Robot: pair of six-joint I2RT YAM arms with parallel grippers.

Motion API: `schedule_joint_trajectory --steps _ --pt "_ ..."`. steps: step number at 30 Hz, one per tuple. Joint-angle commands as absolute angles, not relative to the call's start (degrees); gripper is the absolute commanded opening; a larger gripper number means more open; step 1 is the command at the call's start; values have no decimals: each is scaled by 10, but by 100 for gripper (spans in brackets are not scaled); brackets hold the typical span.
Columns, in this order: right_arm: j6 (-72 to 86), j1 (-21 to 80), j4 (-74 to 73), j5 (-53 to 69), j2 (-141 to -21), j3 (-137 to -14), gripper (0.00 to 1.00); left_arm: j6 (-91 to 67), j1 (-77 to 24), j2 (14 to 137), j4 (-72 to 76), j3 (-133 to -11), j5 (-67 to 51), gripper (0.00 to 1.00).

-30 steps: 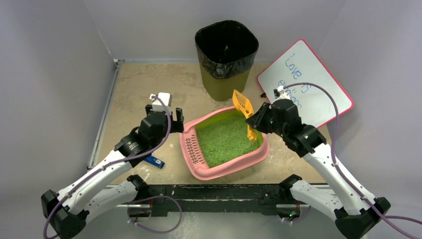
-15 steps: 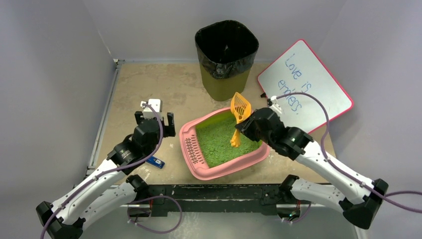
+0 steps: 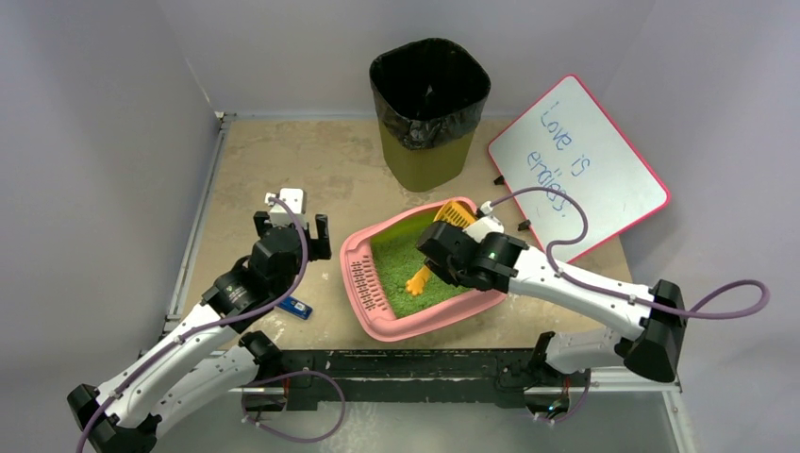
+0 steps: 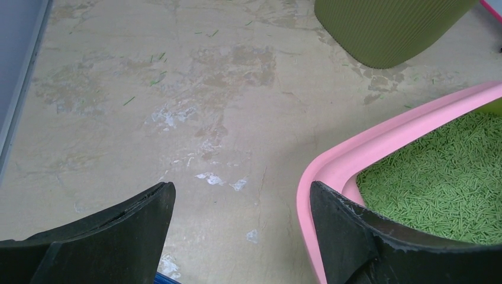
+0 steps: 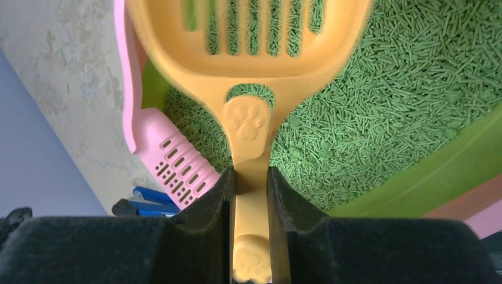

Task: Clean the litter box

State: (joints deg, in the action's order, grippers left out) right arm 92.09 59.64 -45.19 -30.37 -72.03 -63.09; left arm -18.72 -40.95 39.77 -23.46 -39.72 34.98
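The litter box (image 3: 406, 330) sits on the worktop (image 3: 283, 170) in front of the two arms. Its slotted lip is at the left end, and the tall lined bin (image 3: 425, 165) stands just behind it. Green litter fills the box. I can pick out several small clumps in it, but none in the orange scoop (image 5: 248, 121), whose slots show only litter beneath.

I judge the cleaning to be at an early stage. The scoop is in hand, but the sifting and the trip to the bin are not yet done. A few stray green bits lie on the worktop near the bin.

The right tool (image 5: 251, 177) is clamped on the scoop's handle. It reaches over the box from the right side, with the scoop head angled toward the far rim. The left tool (image 4: 240, 198) has its fingers wide apart and holds nothing. It hangs just outside the box's left corner, with one finger close to the pink rim.
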Motion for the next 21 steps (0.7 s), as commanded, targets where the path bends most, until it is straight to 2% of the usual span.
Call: schedule_joint_trajectory --steps 1,10,14,21 --pt "1021 604 -502 -346 -743 -657 0 -177 -410 388 -224 -400 355 84" --pt "1085 605 -490 -339 -777 -653 0 -177 -410 381 -223 -399 360 84" --pt "1092 606 -478 -335 -789 -654 4 -176 -410 380 -223 -398 360 84" --pt "1088 606 -464 -346 -803 -654 18 -176 -410 383 -225 -399 355 84"
